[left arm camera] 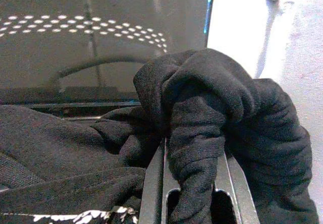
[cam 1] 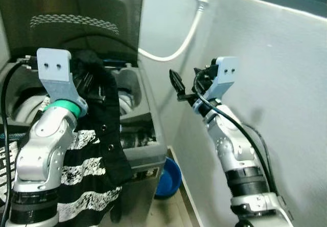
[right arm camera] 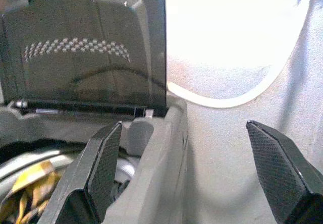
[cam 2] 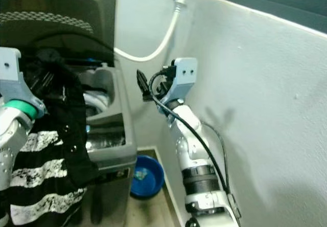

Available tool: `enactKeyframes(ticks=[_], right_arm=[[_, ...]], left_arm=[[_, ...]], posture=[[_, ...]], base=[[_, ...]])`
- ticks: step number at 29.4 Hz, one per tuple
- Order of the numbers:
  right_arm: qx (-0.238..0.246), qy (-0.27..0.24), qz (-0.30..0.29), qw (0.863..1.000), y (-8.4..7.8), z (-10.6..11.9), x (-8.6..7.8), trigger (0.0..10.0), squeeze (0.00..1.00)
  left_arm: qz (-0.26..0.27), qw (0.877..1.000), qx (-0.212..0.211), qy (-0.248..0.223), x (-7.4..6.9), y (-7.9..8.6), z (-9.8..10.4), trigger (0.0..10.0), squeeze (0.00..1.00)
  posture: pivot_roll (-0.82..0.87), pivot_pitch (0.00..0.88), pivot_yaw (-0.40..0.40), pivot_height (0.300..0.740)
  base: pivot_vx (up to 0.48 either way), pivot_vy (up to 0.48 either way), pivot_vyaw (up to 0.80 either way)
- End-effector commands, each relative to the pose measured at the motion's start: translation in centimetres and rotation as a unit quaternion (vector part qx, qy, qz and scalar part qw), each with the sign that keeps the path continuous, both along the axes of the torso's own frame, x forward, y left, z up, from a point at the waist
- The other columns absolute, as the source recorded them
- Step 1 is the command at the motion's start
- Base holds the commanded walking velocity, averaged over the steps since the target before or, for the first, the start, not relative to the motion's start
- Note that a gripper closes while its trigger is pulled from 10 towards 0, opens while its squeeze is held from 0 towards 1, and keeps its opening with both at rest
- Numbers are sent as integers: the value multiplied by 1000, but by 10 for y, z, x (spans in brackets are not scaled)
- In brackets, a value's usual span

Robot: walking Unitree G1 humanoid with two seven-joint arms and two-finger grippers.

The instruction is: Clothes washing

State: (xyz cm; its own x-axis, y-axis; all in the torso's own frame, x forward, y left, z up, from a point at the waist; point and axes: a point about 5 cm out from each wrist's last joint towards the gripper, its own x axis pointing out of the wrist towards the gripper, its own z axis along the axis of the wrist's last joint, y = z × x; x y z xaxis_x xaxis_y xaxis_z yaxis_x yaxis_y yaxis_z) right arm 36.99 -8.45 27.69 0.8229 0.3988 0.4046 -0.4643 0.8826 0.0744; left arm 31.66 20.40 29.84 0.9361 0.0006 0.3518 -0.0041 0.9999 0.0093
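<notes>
Left eye view: the washing machine (cam 1: 145, 135) stands with its lid (cam 1: 76, 17) raised, and the left claw (cam 1: 94, 81) holds a black garment (cam 1: 104, 130) up over the open tub, the cloth trailing down the machine's front in black-and-white stripes. So loading looks under way, not finished.

Right eye view: the right claw (cam 2: 143, 88) is raised beside the machine, near the white hose (cam 2: 153, 48), holding nothing. A blue basin (cam 2: 146, 176) sits on the floor by the wall.

Left wrist view: the black garment is bunched between the two fingers (left arm camera: 151, 188), which are clamped on it.

Right wrist view: the fingers (right arm camera: 103, 163) stand wide apart and empty; something yellow (right arm camera: 28, 183) already lies in the drum. Dropping the garment in, closing the lid and starting the wash seem left to do.
</notes>
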Motion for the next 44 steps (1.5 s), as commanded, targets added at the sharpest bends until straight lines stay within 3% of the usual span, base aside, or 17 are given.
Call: enactKeyframes(ticks=[1, 13, 25, 32, 44], right_arm=[[-10, 10, 3, 1000, 3, -6, 1, 10000, 0], [2, 25, -1, 1000, 4, -10, 1, 10000, 0], [10, 27, -9, 1000, -1, -10, 1, 10000, 0], [-7, 22, -1, 1000, 6, -12, -1, 10000, 0], [-5, 22, 6, 1000, 9, -11, 0, 10000, 0]], left_arm=[[10, 1000, 5, -7, -4, 2, 2, 10000, 0], [1, 1000, 4, -4, -6, 0, 6, 10000, 0], [-5, 1000, 5, -5, -6, -1, 8, 10000, 0], [3, 1000, 10, -5, -9, 3, 8, 10000, 0], [11, 1000, 16, -9, -11, 5, 11, 10000, 0]], posture=[[19, 0, -104, 740], [18, 0, -95, 740], [17, 0, -93, 740], [25, 0, -104, 740], [34, 0, -113, 740]], base=[[0, 0, 0], [0, 0, 0], [0, 457, -506], [0, 419, 0], [0, 0, 0]])
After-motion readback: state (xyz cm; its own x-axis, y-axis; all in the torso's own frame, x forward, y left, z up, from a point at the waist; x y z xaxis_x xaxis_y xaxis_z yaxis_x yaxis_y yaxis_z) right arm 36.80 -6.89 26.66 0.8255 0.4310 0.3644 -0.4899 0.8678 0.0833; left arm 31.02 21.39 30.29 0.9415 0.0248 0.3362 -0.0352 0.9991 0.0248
